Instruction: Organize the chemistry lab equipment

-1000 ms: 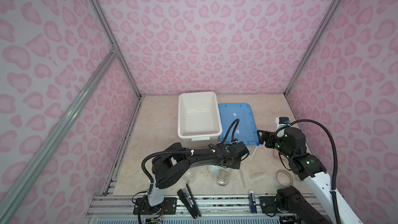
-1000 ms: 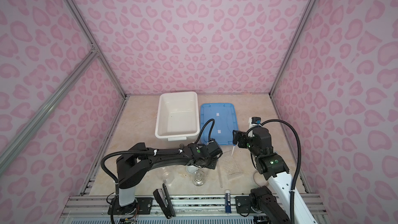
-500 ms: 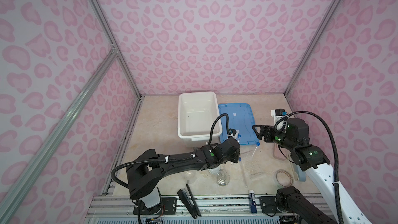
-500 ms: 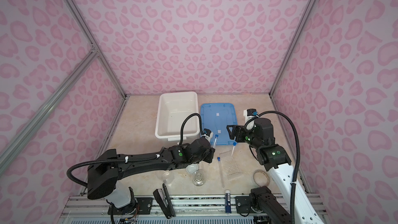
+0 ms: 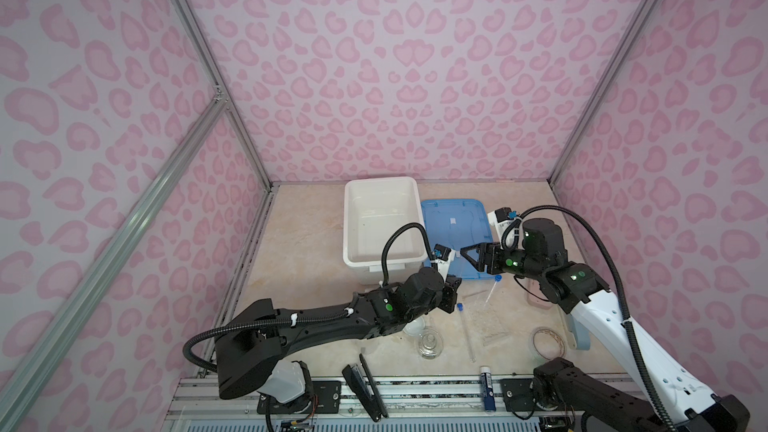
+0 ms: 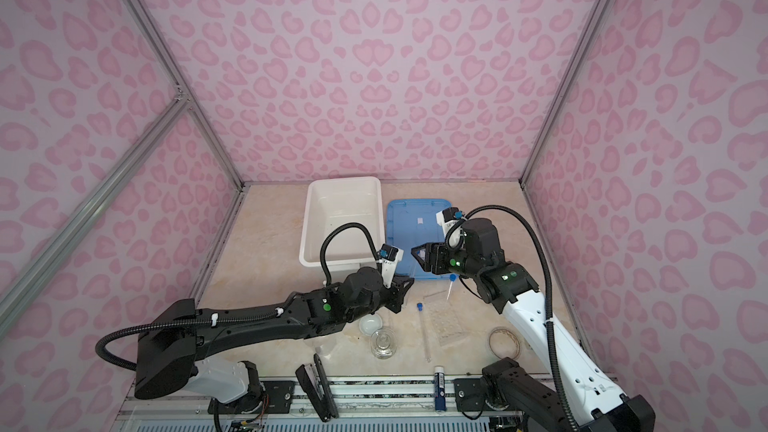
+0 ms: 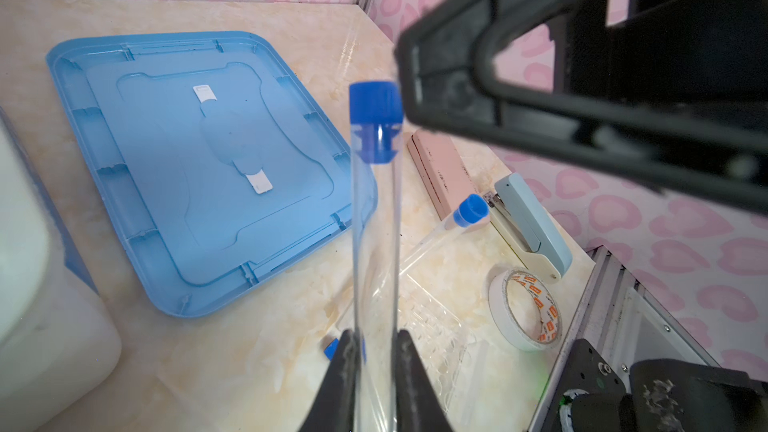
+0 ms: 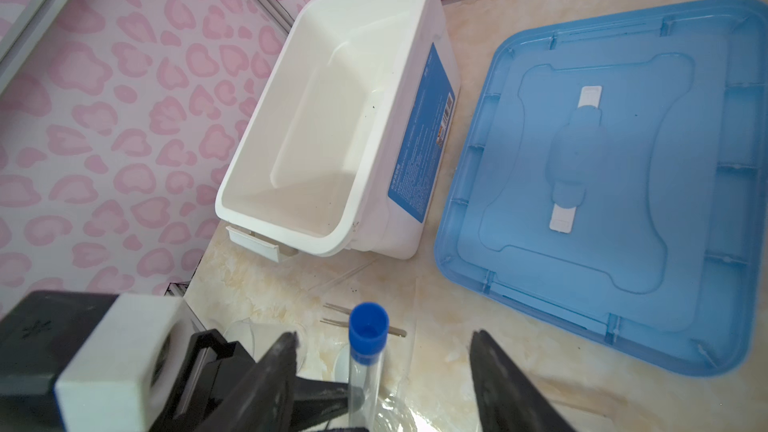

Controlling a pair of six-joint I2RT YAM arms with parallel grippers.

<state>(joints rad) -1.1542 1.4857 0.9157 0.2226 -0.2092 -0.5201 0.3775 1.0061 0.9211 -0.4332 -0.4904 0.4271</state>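
Clutter sits nearest me: a black stapler [image 5: 365, 388] and a blue-and-white stick [image 5: 487, 388] lie on the front rail. Just past them on the table stands a small glass jar [image 5: 430, 343], with a white domed piece [image 5: 412, 327] just beside it. That piece is half under my left arm, which stretches across this side and hides what is beneath it. Off to the right a tape roll [image 5: 547, 340] lies flat, and a pale blue stapler [image 7: 532, 226] sits just beyond it, by the wall. Between jar and roll a blue-capped tube [image 5: 466, 332] lies beside the clear rack [image 5: 488, 320], and a second tube [image 5: 494, 284] rests slanted at the rack's far end. Farther on, my left gripper [image 7: 376, 371] is clamped on the lower end of a third tube [image 7: 374, 222], held off the table above the metal tweezers [image 8: 336, 322]. Its blue cap points toward my right gripper [image 8: 384, 334]. That gripper's jaws stand apart, one on each side of the cap, neither touching it in the right wrist view. In the left wrist view one black finger [image 7: 582, 130] sits just beside the cap and blocks much of the wall behind. Beyond both grippers the blue lid [image 5: 453, 222] lies flat, and the white bin [image 5: 361, 268] stands to its left, against the lid's edge.
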